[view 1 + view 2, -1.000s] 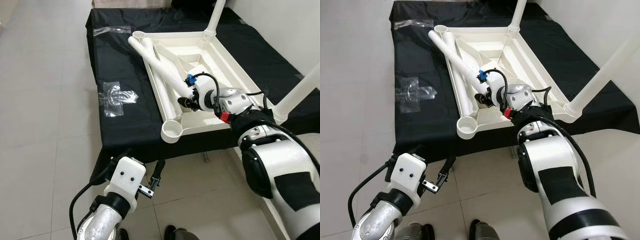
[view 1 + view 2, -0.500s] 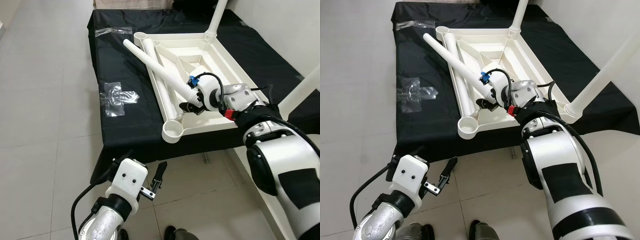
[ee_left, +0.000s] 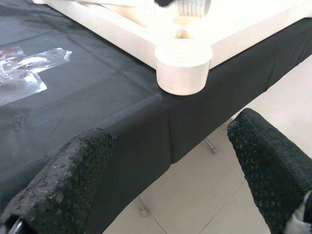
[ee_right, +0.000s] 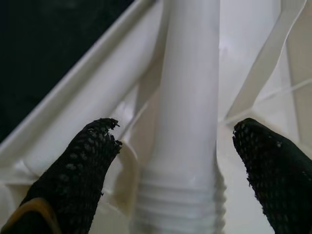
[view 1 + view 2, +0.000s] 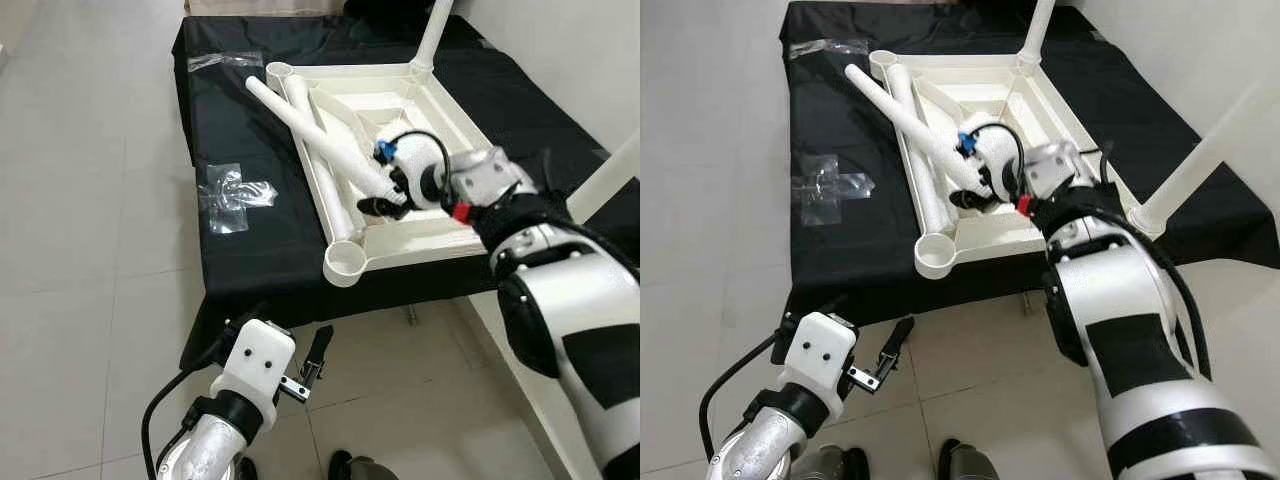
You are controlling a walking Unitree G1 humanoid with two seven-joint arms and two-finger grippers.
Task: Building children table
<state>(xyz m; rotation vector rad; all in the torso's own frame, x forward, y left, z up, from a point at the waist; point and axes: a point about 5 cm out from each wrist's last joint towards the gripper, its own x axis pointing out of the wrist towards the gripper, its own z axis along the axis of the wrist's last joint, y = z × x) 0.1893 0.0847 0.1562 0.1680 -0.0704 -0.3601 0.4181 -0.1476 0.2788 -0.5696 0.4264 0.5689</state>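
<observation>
Right gripper (image 5: 970, 195) spread open astride loose table leg (image 5: 310, 125) lying across upturned tabletop (image 5: 440, 110); left gripper (image 5: 310, 362) open, idle; closing off-centre risked leg rolling away

Glossy white plastic table leg (image 4: 187, 122)

Black-draped bench (image 5: 250, 240) — tabletop (image 5: 440, 225), perhaps clear wrappers (image 5: 232, 193)
</observation>
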